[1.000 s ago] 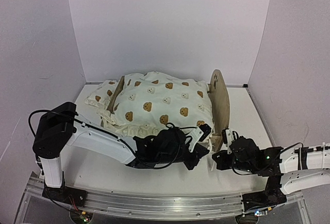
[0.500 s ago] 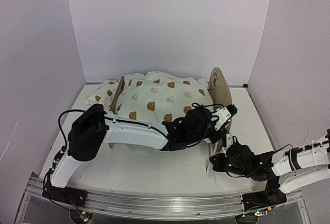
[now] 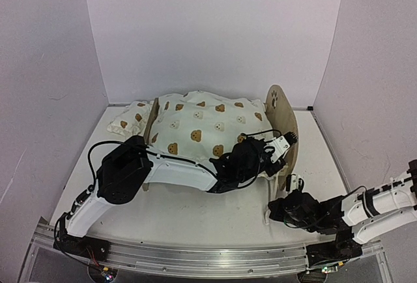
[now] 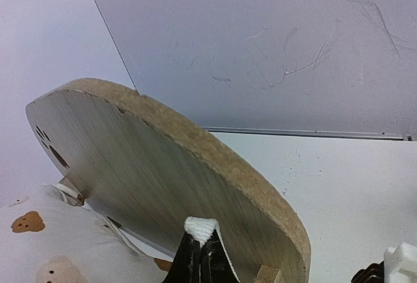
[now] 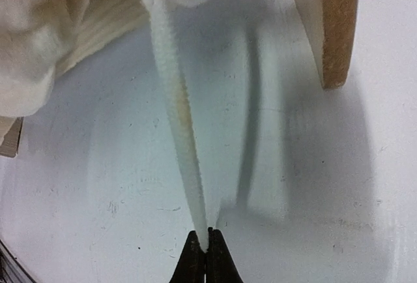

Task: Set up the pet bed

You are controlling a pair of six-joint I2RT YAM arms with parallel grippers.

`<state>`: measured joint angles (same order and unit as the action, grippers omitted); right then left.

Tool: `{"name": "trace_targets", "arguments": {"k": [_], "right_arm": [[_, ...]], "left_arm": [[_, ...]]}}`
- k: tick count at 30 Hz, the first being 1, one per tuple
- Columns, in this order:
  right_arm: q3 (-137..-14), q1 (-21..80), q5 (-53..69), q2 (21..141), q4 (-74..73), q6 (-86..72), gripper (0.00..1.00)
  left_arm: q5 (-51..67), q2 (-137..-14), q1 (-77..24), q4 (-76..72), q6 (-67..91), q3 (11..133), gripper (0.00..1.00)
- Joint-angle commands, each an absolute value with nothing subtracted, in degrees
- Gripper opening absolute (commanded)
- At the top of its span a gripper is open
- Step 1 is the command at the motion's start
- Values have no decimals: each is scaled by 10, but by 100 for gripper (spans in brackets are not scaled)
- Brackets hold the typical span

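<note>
The pet bed (image 3: 281,115) is set mid-table (image 3: 195,214), covered by the bear-print cushion (image 3: 208,123). A white tie end (image 4: 201,228) is clamped by the left gripper (image 4: 201,249) beside the rounded board. A second tie (image 5: 174,100) is pinched taut by the right gripper (image 5: 207,238), low near the bed's corner.

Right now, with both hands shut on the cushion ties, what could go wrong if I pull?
1. The right hand holds its tie stretched taut; more pull may slip it free or drag the pet bed.
2. The left hand pinches only the tip of the other tie beside the end board, so it could slip out.
</note>
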<state>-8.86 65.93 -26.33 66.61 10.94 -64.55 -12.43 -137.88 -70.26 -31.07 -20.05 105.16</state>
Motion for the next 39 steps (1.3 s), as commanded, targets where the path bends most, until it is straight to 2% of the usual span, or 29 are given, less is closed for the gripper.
{"name": "trace_targets", "arguments": {"k": [1, 15, 19, 24, 26, 27, 29, 32, 37, 39], "right_arm": [[-89, 670, -267, 632, 1, -647, 0], [-79, 670, -223, 770, 103, -665, 0], [-80, 670, -228, 739, 95, -657, 0], [-96, 669, -258, 664, 17, -617, 0], [-127, 669, -270, 635, -70, -608, 26], [-144, 669, -276, 615, -107, -602, 34], [-173, 669, -282, 568, -179, -583, 43], [-221, 669, -292, 495, -267, -544, 55], [-326, 669, -331, 431, -394, -449, 71], [-366, 669, -350, 426, -422, -411, 75]], "left_arm": [[-173, -1285, -684, -527, -216, 1090, 0], [-104, -1307, -690, -544, -301, 1196, 0], [-114, -1283, -690, -545, -290, 1146, 0], [-128, -1271, -690, -547, -246, 1059, 0], [-129, -1268, -689, -546, -224, 1030, 0], [-130, -1266, -690, -546, -214, 1015, 0], [-130, -1256, -690, -547, -191, 981, 6], [-115, -1230, -694, -546, -156, 932, 34], [-40, -1164, -712, -545, -121, 855, 55], [-23, -1131, -720, -541, -93, 825, 63]]}}
